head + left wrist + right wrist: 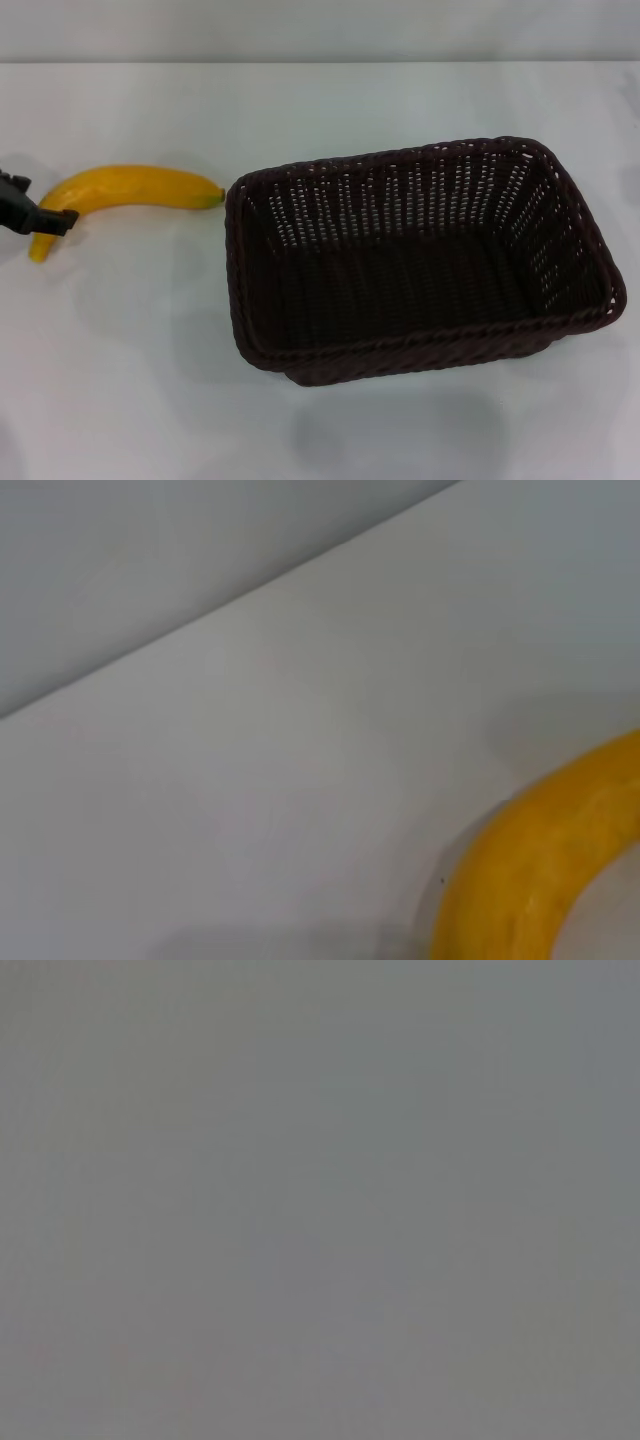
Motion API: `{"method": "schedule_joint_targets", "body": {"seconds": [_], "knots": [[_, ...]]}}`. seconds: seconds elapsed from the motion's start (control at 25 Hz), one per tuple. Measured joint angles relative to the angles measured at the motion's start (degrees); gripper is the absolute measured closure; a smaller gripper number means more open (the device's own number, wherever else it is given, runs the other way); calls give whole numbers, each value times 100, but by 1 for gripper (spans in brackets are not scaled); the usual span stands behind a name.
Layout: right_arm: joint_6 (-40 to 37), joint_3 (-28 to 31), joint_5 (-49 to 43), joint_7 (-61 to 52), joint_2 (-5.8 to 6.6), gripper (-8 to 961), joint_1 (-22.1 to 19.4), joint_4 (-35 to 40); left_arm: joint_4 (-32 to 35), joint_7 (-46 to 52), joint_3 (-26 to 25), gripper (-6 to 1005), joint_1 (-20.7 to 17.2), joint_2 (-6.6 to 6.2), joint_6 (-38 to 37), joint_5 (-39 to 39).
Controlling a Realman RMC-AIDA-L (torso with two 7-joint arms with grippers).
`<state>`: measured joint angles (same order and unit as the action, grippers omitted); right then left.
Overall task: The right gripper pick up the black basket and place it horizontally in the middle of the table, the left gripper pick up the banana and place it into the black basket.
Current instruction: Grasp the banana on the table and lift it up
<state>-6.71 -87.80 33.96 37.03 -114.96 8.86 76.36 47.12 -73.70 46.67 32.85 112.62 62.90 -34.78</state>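
The black basket point(415, 265) lies lengthwise across the middle-right of the white table point(130, 380), open side up and empty. The yellow banana point(125, 190) lies on the table left of the basket, its dark tip almost touching the basket's rim. It also shows close up in the left wrist view point(540, 870). My left gripper point(40, 218) is at the far left edge, its black tip over the banana's left end. The right gripper is out of view; the right wrist view shows only plain grey.
The table's far edge point(320, 62) meets a pale wall. Bare tabletop lies in front of the basket and behind it.
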Motion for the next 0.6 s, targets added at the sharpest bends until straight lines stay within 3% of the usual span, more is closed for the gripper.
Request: {"method": "schedule_joint_targets", "body": {"seconds": [0.32, 0.44, 0.6], "knots": [[25, -4, -19, 15, 0, 92, 9, 3, -160, -68, 0, 212, 33, -1, -148, -93], [51, -8, -21, 15, 0, 92, 10, 3, -248, -77, 0, 443, 48, 11, -255, -101], [57, -8, -21, 15, 0, 92, 6, 3, -341, -87, -3, 489, 83, 20, -356, -113]]}}
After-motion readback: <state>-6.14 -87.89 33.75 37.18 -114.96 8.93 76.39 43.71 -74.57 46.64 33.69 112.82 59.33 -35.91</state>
